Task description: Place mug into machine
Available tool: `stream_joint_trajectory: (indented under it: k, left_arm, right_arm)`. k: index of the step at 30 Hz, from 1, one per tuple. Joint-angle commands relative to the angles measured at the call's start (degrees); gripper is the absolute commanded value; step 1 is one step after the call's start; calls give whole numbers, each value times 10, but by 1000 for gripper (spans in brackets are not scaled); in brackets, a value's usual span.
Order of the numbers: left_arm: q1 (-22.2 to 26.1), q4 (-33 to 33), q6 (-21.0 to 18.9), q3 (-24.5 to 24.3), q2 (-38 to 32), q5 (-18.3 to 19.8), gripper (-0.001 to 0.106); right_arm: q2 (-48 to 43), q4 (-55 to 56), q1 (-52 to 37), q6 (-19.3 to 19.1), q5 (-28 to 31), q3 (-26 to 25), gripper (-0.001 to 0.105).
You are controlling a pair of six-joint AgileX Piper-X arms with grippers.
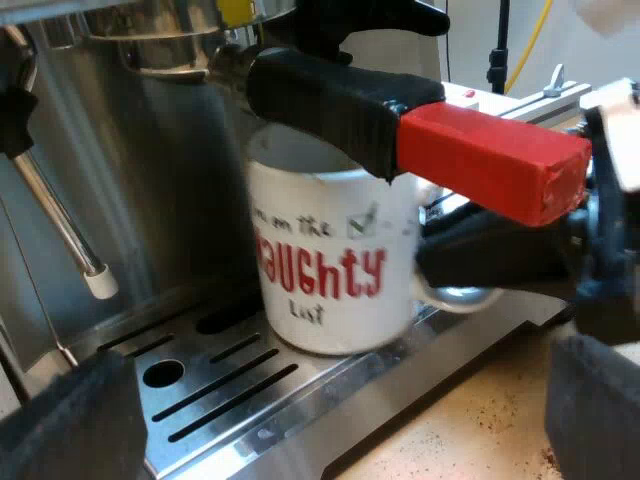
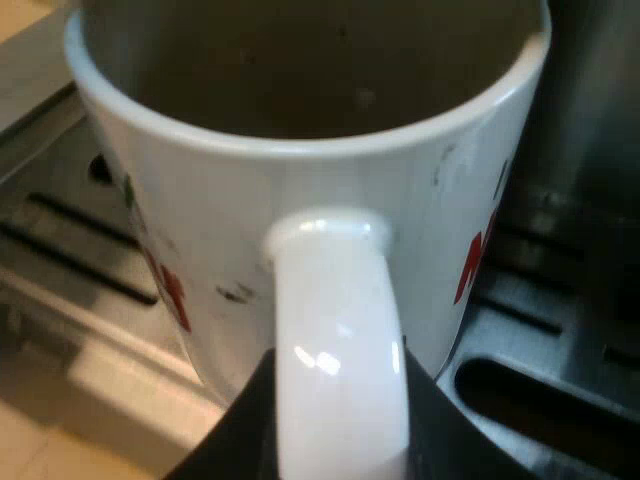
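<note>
Mug (image 1: 330, 270): on the drip tray (image 1: 230, 390) of the espresso machine (image 1: 180, 170), under the locked-in holder (image 1: 340, 105). Steam wand (image 1: 60, 230) beside mug, apart. Right hand (image 2: 336, 430) astride mug's handle.

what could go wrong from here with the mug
1. The white ceramic mug with red lettering has its rim right under the dark holder handle with the red end; any lift could knock it.
2. It is close to the edge of the slotted steel drip tray; a rough release by the right end effector might tip it off.
</note>
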Motion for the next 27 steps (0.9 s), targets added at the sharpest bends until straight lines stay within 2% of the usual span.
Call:
stream_joint_trajectory:
  k: [1, 4, 6, 9, 18, 25, 27]
  left_arm:
    - [-3, -10, -6, -5, 1, 1, 82]
    - [-3, -10, -6, -5, 1, 2, 82]
    - [-3, -10, -6, -5, 1, 2, 82]
    - [-3, -10, -6, -5, 1, 2, 82]
    - [-3, -10, -6, -5, 1, 2, 82]
    - [-3, -10, -6, -5, 1, 2, 82]
    - [-3, -10, -6, -5, 1, 2, 82]
  right_arm:
    - [2, -34, 1, 3, 13, -27, 4]
    - [12, -33, 1, 21, 12, -37, 24]
    - [14, -33, 1, 37, 12, -37, 43]
    - [14, -25, 1, 39, 13, -37, 57]
    - [-41, 1, 2, 39, 13, -24, 59]
    - [-85, 1, 19, 39, 13, 23, 59]
    - [-85, 1, 34, 39, 30, 38, 59]
